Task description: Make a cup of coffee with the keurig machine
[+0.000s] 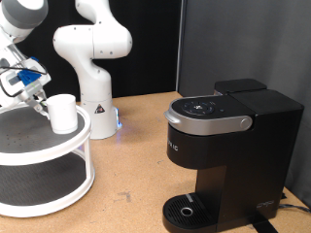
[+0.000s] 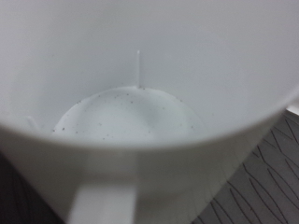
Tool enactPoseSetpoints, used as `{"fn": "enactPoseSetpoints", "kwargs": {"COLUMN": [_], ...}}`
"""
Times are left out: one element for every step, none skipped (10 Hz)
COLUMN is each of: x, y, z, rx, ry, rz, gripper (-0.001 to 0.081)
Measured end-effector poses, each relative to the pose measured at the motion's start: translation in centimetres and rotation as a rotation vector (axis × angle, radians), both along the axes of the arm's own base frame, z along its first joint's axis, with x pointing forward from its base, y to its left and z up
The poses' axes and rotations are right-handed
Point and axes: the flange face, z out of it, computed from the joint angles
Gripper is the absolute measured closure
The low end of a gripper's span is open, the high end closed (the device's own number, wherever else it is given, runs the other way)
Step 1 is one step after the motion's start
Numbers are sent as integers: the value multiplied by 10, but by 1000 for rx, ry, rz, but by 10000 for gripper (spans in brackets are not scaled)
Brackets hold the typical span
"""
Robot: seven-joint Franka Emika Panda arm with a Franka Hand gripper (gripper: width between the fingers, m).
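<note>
The white cup (image 1: 63, 113) stands upright on the top tier of a round white two-tier stand (image 1: 29, 146) at the exterior view's left. My gripper (image 1: 40, 98) comes down from the upper left and is right against the cup's left side. The wrist view is filled by the cup's empty inside (image 2: 140, 121), with its handle (image 2: 93, 201) at the rim; no fingers show there. The black keurig machine (image 1: 228, 146) stands at the exterior view's right with its grey lid handle (image 1: 209, 123) down and nothing on its round drip tray (image 1: 187, 209).
The arm's white base (image 1: 95, 97), with a blue light, stands behind the stand. The wooden table (image 1: 131, 165) stretches between the stand and the machine. A black curtain forms the background. A dark ribbed surface (image 2: 266, 177) shows beside the cup in the wrist view.
</note>
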Motion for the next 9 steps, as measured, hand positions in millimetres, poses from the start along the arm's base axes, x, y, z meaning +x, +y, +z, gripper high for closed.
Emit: {"fn": "enactPoseSetpoints", "kwargs": {"x": [0,1,1,0,-1,-3,-4,-5,-7], "y": [0,-2,-3,-4,-5,-6,-6,-6,-4], "z": [0,1,2,5,11,20,30,40,48], "rx": [-1,-4,-7,-3,8,24,40,53,58], "ry": [-1,3,10,19,24,24,23,24,26], "rz": [-3,-20,-42,-54,-55,-55,-53,-49,-44], "gripper": [567,733,732,732,732,732,732,732,732]}}
